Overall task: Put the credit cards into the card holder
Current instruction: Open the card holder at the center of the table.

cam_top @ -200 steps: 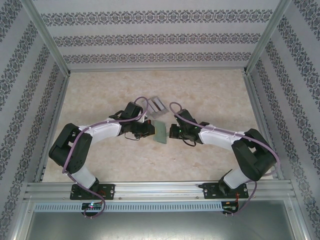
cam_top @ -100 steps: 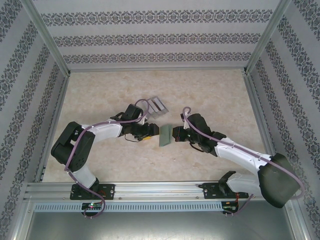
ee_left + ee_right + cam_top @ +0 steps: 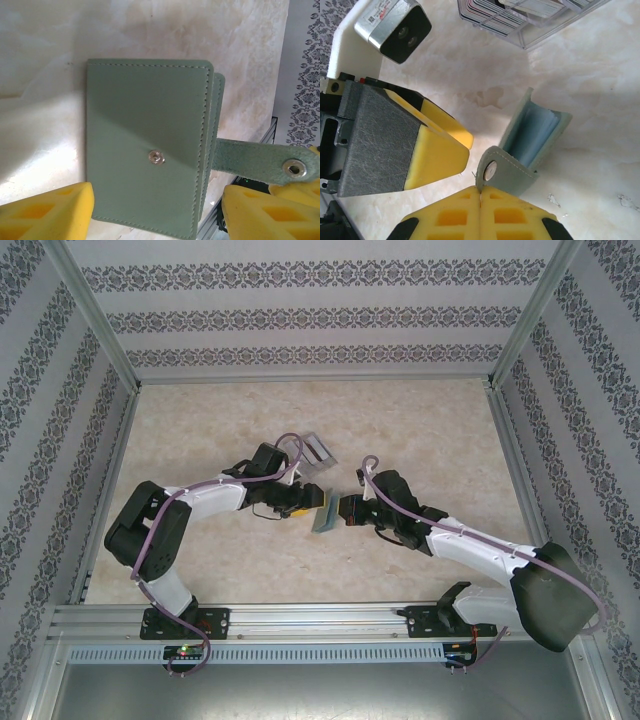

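Two grippers meet the sage-green stitched leather card holder: right gripper pinches its snap tab, left gripper jaws stand apart.

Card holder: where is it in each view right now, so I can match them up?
Top external: card holder just below frame centre, on the table.
Left wrist: card holder mid-frame, closed face toward camera, strap running right.
Right wrist: card holder centre right, edge-on, slightly open.
Shared landmark in both wrist views: its snap tab, pinched by the right gripper.
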Available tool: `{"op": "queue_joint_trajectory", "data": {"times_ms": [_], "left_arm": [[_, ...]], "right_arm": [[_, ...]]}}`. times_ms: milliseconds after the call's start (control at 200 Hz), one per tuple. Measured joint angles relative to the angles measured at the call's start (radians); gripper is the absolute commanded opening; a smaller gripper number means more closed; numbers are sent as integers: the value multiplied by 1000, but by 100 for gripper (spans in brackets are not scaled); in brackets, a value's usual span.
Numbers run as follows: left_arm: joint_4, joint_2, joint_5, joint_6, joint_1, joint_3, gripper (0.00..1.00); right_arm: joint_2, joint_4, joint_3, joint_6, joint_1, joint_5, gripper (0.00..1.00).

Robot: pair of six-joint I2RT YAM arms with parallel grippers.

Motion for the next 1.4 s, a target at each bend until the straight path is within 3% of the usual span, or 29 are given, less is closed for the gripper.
{"op": "queue_joint_trajectory", "data": {"times_ms": [390, 440, 515, 650, 684, 704, 734, 874, 1184, 1324, 1399], "left_arm": [[-11, 9, -10, 4, 0, 0, 67], [-26, 12, -28, 10, 0, 0, 57], [-61, 13, -52, 30, 0, 8, 32], [-108, 13, -97, 70, 0, 31, 11], [-120, 11, -113, 82, 0, 32, 7], [-128, 11, -123, 85, 0, 32, 4], [-137, 10, -132, 89, 0, 32, 0], [-156, 10, -140, 101, 0, 32, 0], [-110, 11, -128, 67, 0, 1, 0], [-95, 11, -128, 57, 0, -10, 0], [-88, 11, -129, 50, 0, -18, 0]], "right_arm": [[-15, 17, 0, 1, 3, 0, 0], [-13, 22, 0, 1, 7, 0, 0], [-10, 24, 0, 0, 9, 0, 0], [-9, 15, 0, 0, 11, 10, 0], [-9, 8, 0, 0, 11, 22, 20], [-9, 1, 0, 0, 11, 30, 40], [-9, -10, 0, 4, 8, 39, 48], [13, -57, 0, 16, -22, 54, 53], [177, -109, 0, 76, -29, 30, 33], [201, -121, 0, 95, -29, 27, 33], [201, -141, 9, 102, -29, 27, 39]]}}
